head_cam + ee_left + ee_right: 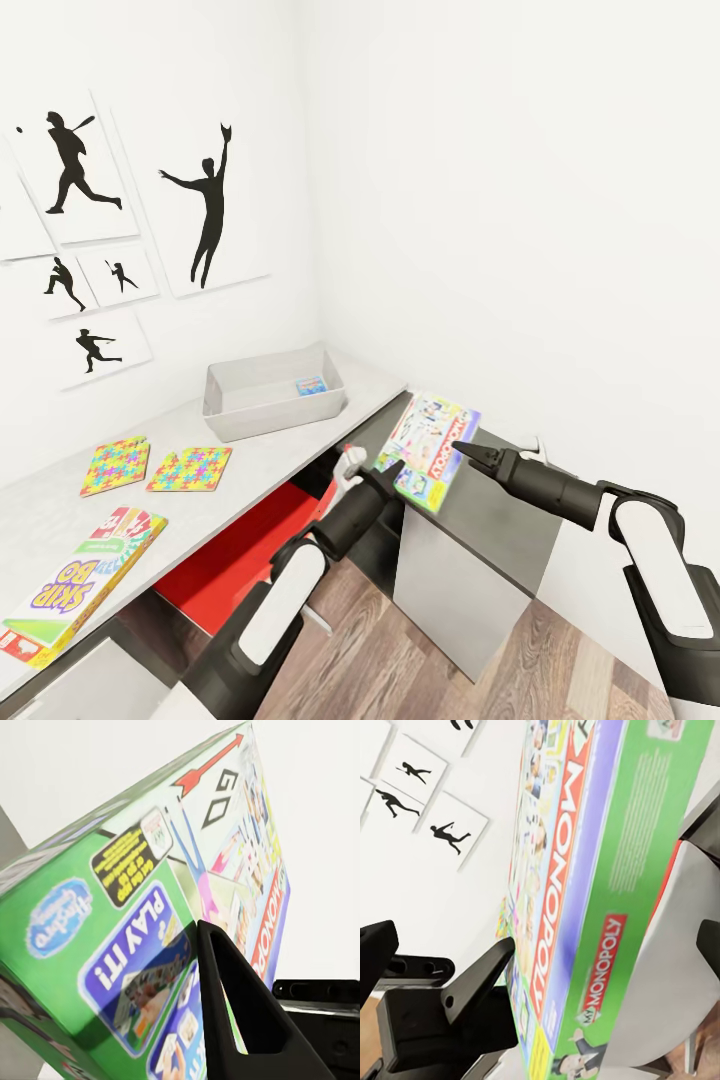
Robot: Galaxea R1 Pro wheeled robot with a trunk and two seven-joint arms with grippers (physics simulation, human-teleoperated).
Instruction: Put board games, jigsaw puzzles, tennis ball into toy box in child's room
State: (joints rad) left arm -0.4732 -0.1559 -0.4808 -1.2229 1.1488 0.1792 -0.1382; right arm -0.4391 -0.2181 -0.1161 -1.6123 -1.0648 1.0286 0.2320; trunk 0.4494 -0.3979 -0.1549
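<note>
Centre right of the head view, the white-and-green Monopoly box point(432, 450) hangs tilted in the air above the dark-grey side cabinet point(480, 540), held from one side only: left gripper point(392, 471) clamped on its lower left edge, right gripper point(470, 453) open by its right edge. Upper centre, the shallow light-grey toy box point(232, 412) sits on the long pale desk top point(220, 480), a small blue game box point(311, 386) inside. Left of frame lie two bright puzzle squares point(116, 465) point(190, 469) and, lower left, the yellow Skip-Bo box point(85, 583)
</note>
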